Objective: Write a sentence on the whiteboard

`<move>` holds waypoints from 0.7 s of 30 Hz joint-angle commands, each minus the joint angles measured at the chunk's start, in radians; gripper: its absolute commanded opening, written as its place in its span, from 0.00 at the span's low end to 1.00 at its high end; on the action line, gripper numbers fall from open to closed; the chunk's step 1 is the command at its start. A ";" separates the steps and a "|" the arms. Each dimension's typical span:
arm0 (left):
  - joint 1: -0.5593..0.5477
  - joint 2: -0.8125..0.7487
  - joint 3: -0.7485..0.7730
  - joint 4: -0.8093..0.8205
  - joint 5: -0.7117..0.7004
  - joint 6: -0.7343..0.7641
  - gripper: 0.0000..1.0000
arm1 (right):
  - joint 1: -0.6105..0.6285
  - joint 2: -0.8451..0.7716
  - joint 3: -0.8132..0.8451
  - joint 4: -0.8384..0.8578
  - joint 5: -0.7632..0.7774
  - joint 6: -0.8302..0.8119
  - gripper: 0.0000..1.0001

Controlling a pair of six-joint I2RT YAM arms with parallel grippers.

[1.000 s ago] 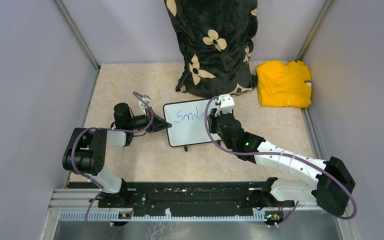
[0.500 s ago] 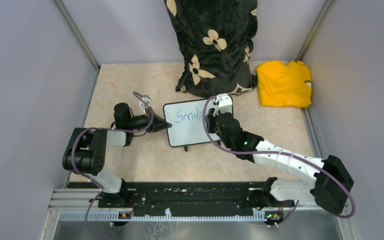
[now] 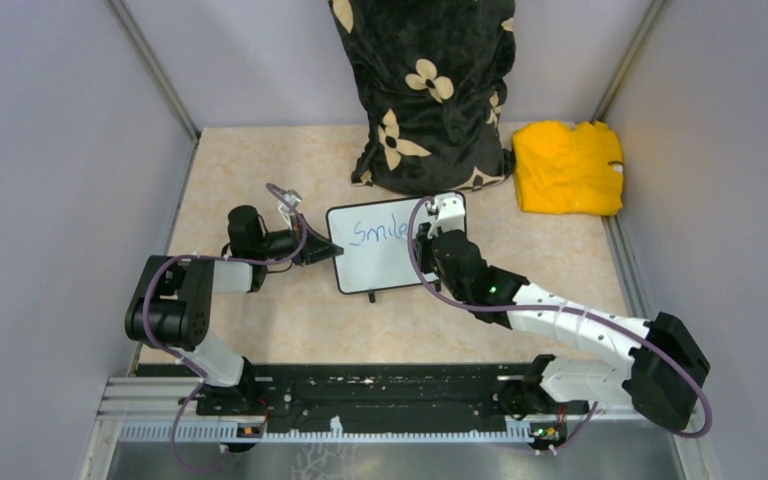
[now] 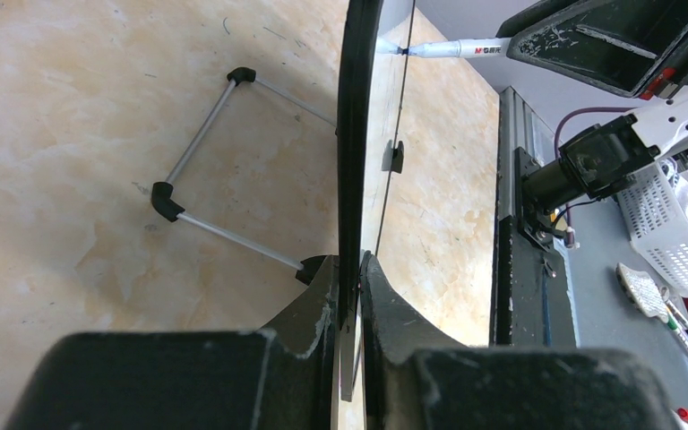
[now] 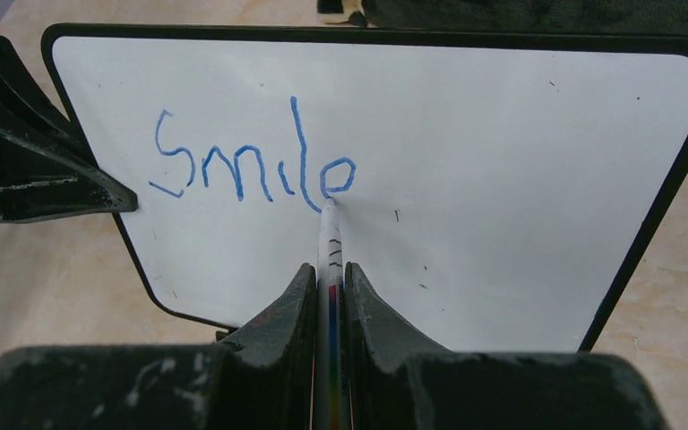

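Within the last second the "e" has been mostly drawn, so the sentence [image 5: 251,166] now reads "Smile". The whiteboard [image 3: 385,255], mid-table, is clamped at its left edge by the left gripper [image 4: 349,269]. The marker [image 5: 330,242] is pinched in the right gripper [image 5: 330,287] with its tip on the board. More words are judged outstanding.

- One white rectangular dark-framed whiteboard [image 3: 385,265]
- One white marker pen [image 5: 331,240]
- One blue handwritten word [image 5: 294,134]
- Two black grippers: left gripper [image 4: 348,269], right gripper [image 5: 329,273]
- One black floral cloth bag [image 3: 425,90]
- One yellow folded cloth [image 3: 568,167]
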 commanded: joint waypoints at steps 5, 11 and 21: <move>-0.007 0.000 0.013 -0.040 -0.023 0.052 0.00 | -0.009 -0.035 -0.008 -0.023 0.064 0.002 0.00; -0.007 0.000 0.013 -0.042 -0.024 0.053 0.00 | -0.009 -0.060 -0.008 -0.043 0.126 -0.005 0.00; -0.009 0.002 0.014 -0.042 -0.024 0.052 0.00 | -0.009 -0.107 -0.013 0.010 0.019 -0.039 0.00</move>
